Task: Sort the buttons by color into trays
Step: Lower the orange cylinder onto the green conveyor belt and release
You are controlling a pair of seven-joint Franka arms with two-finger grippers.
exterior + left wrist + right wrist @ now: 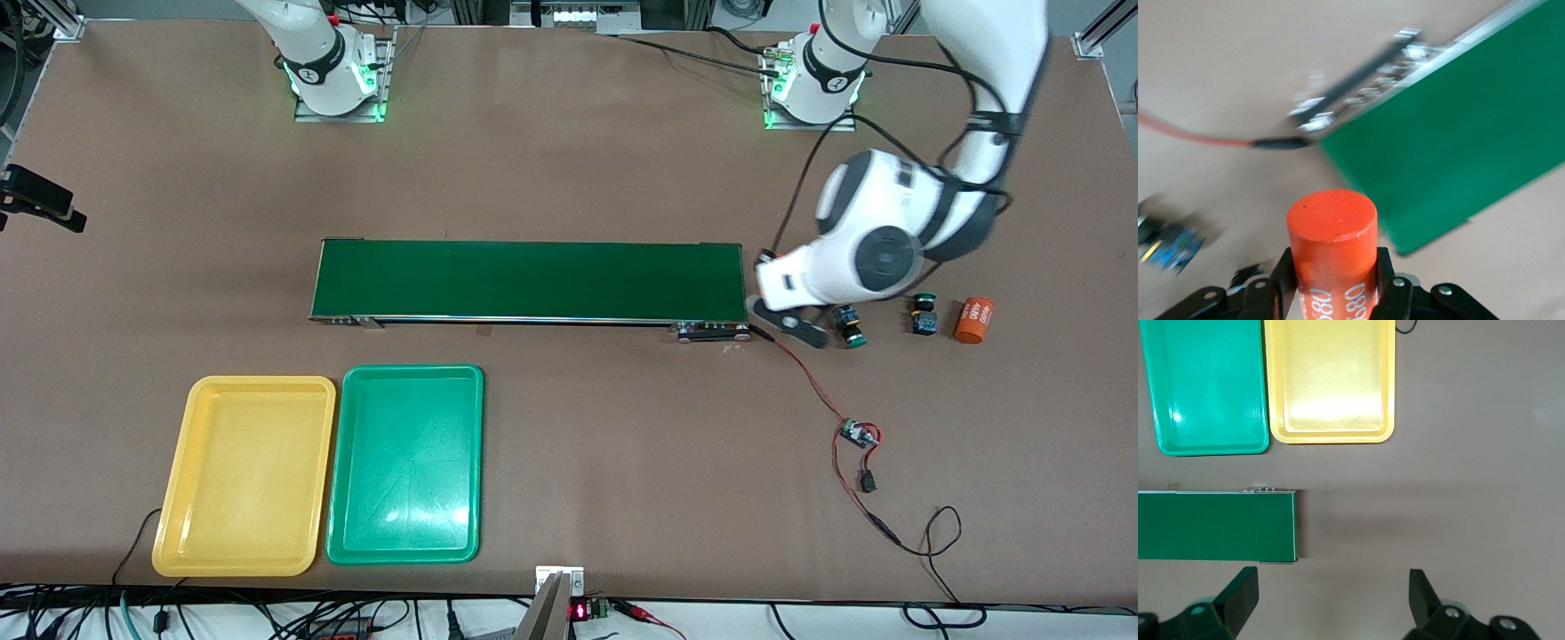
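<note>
Two green-capped buttons lay on the table off the conveyor belt's (530, 280) end toward the left arm: one green button (851, 326) just beside that end, and another green button (923, 316) a little farther from the belt, with an orange cylinder (974, 320) bearing white numerals lying past it. The left gripper (1333, 283) hung over the table at that same end of the belt, its fingers pinching a second orange cylinder (1332, 247) with white numerals, held at a slant. A red wire (813, 382) ran from the belt's corner to a small circuit board (859, 434). The yellow tray (244, 476) and the green tray (406, 464) lay side by side, nearer the front camera than the belt, both bare inside. The right gripper (1333, 595) waited with its fingers spread wide, over the table by the belt's end toward the right arm.
</note>
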